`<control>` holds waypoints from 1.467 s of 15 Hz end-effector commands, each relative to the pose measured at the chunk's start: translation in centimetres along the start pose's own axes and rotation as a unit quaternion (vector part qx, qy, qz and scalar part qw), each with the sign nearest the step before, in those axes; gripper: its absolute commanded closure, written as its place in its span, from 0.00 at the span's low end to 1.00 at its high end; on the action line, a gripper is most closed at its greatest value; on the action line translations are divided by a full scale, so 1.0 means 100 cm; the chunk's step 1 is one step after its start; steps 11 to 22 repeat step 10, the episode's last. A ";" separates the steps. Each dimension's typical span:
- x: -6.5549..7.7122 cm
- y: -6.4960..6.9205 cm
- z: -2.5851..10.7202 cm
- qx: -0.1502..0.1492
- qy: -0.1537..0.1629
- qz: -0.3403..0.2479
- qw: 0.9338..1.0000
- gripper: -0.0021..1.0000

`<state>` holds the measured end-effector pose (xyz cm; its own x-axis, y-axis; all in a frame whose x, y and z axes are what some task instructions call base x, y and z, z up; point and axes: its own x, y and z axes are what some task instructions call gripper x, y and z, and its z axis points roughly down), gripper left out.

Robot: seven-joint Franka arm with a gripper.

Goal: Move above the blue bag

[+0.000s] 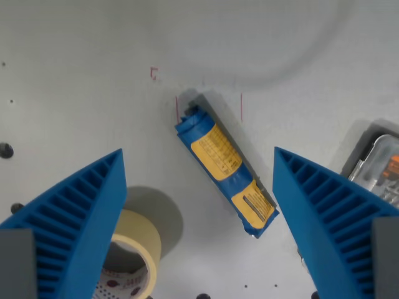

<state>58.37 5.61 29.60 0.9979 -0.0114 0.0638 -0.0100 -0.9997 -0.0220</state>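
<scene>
Here, in the wrist view, the gripper (198, 156) is seen pointing straight down at a pale table (75, 75), its two ribbed blue fingers (75, 218) spread wide apart with nothing held between them. The blue bag (224, 169), marked with yellow labels, is laid flat on the table in the gap between the fingers, touched by neither. It is set on a slant, running from upper left to lower right. A roll of tape (134, 258) is partly hidden behind the finger at the wrist view's left. A grey case (377, 165) is cut off at the wrist view's right edge.
</scene>
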 end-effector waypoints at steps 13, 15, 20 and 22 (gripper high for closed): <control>0.018 0.000 -0.001 -0.019 -0.023 0.017 0.999 0.00; 0.018 0.000 -0.001 -0.019 -0.023 0.017 0.999 0.00; 0.018 0.000 -0.001 -0.019 -0.023 0.017 0.999 0.00; 0.018 0.000 -0.001 -0.019 -0.023 0.017 0.999 0.00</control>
